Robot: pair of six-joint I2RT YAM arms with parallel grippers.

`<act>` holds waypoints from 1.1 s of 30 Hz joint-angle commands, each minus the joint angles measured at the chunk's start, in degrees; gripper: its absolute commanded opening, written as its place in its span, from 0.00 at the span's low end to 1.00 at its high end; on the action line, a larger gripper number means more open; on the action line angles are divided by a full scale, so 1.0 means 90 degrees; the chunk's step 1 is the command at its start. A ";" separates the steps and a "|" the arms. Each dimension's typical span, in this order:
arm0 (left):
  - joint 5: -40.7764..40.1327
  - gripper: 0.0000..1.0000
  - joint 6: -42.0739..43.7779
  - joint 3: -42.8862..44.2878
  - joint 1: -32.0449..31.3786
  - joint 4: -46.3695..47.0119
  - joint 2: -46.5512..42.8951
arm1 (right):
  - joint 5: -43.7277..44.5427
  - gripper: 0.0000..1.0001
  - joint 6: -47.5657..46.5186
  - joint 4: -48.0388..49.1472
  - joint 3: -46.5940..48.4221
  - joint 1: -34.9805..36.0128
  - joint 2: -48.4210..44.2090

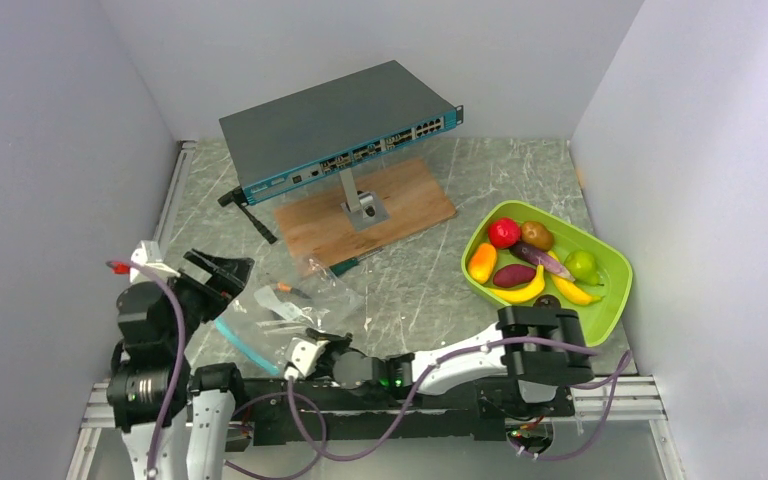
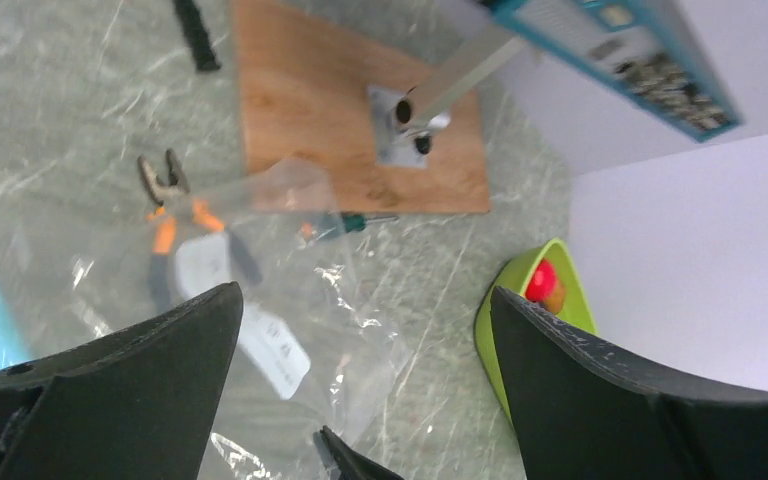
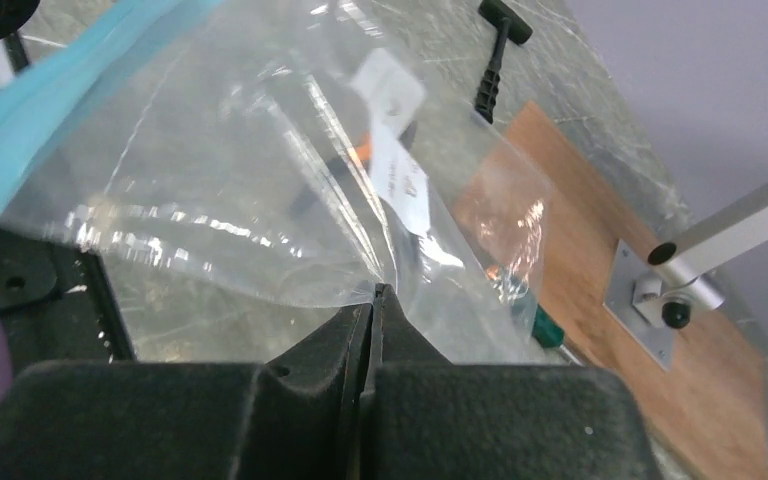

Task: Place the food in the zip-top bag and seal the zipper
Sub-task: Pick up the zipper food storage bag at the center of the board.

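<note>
Pinching a fold of clear film, the right gripper (image 3: 374, 300) has its two black fingers pressed flat together on the zip-top bag (image 3: 260, 170), gripping the crinkled side wall rather than the mouth. The left gripper (image 2: 365, 300) stands with its matte fingers (image 2: 140, 370) spread wide and nothing between them. It hangs over the bag near the near-left corner of the desk (image 1: 430, 290); it does not touch the film. The bag is thin, glossy and heavily wrinkled, and sits close to the desk's near edge, left of centre. The zipper (image 3: 50, 110), a flat teal-blue strip, runs along the bag's mouth on the side toward the arm bases; whether it is pressed closed cannot be made out. White labels and pliers (image 2: 165, 230) with orange handles show through the film, but whether they lie inside or under the bag is unclear. The food (image 1: 513, 276) consists of small, smooth, rounded pieces in a lime-green tray (image 1: 612, 292) by the desk's right edge, well apart from the bag. A red apple (image 1: 504, 232), a brown round fruit (image 1: 536, 235) and a curved yellow banana (image 1: 525, 292) are distinct. The right arm's link covers the tray's near rim. The desk surface is grey-green with a marbled pattern.
</note>
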 commanded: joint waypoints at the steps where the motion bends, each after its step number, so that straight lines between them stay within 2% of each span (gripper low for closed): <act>1: -0.0360 1.00 0.0074 0.0706 0.0011 -0.0268 -0.0399 | -0.0463 0.00 0.0763 0.1163 -0.0665 -0.0071 -0.0758; 7: -0.1396 0.93 -0.0346 0.1331 0.0011 -0.1021 -0.0667 | -0.0861 0.00 0.1922 0.1532 -0.1401 -0.0694 -0.1493; 12: -0.1548 0.83 -0.1024 0.0891 0.0011 -0.1434 -0.0882 | -0.1384 0.00 0.2711 0.1470 -0.1692 -0.1152 -0.1954; 19: -0.0678 0.64 -0.2157 0.0059 0.0008 -0.1935 -0.0956 | -0.1474 0.00 0.3285 0.1283 -0.1708 -0.1415 -0.2069; 23: -0.0230 0.56 -0.2458 -0.0140 0.0006 -0.1800 -0.1029 | -0.1459 0.00 0.3482 0.1152 -0.1660 -0.1508 -0.2020; 30: -0.0253 0.53 -0.2862 -0.0321 0.0011 -0.1583 -0.1425 | -0.1431 0.00 0.3698 0.1027 -0.1637 -0.1608 -0.1979; 33: -0.0344 0.58 -0.2891 -0.0205 0.0010 -0.1627 -0.1496 | -0.1417 0.00 0.3742 0.1017 -0.1655 -0.1637 -0.2020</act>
